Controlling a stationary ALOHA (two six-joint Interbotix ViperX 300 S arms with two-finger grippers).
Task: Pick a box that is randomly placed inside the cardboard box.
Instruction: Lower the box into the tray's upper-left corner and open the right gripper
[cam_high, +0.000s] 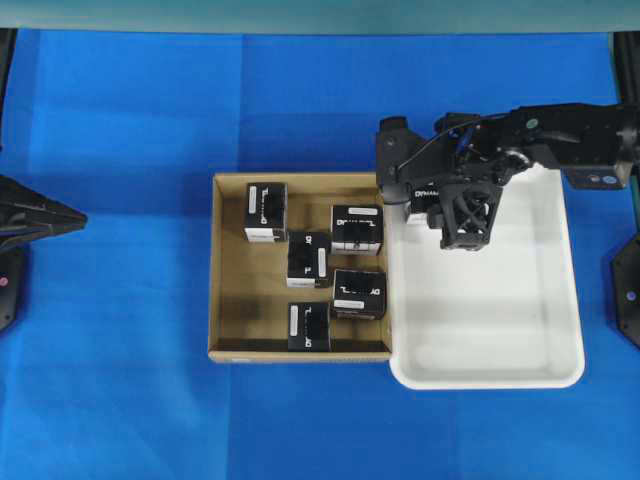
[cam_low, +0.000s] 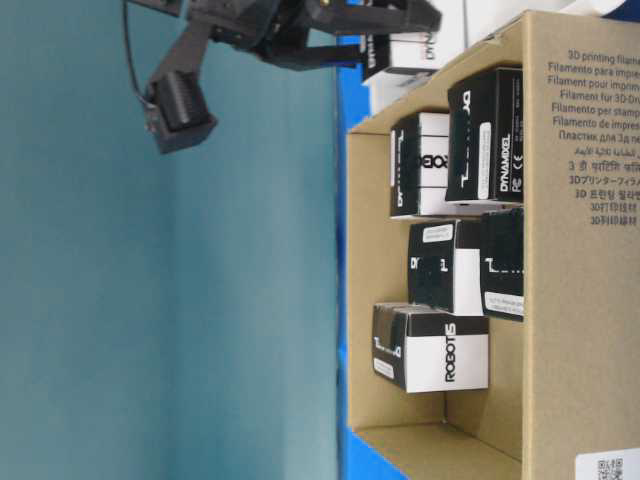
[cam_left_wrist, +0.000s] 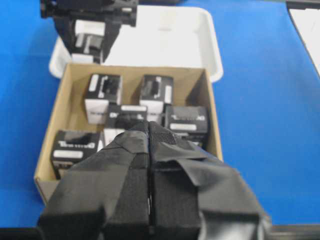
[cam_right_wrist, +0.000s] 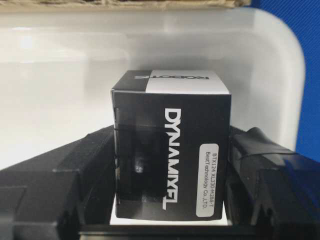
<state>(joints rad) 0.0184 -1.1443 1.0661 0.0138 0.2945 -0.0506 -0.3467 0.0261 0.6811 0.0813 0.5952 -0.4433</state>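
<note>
Glossy black box (cam_right_wrist: 170, 155), padded right gripper (cam_right_wrist: 170, 175) fingers seemingly clamping, smooth white tray (cam_right_wrist: 60, 75)

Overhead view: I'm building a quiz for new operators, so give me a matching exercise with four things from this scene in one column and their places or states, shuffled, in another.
Things:
1. box
2. cardboard box
3. white tray
4. left gripper

Places or states:
A. shut, idle over the blue cloth
B. between the right gripper's fingers, above the tray
C. holds five black cartons
D. right of the cardboard box, touching it

Pairs: 1-B, 2-C, 3-D, 4-A
</note>
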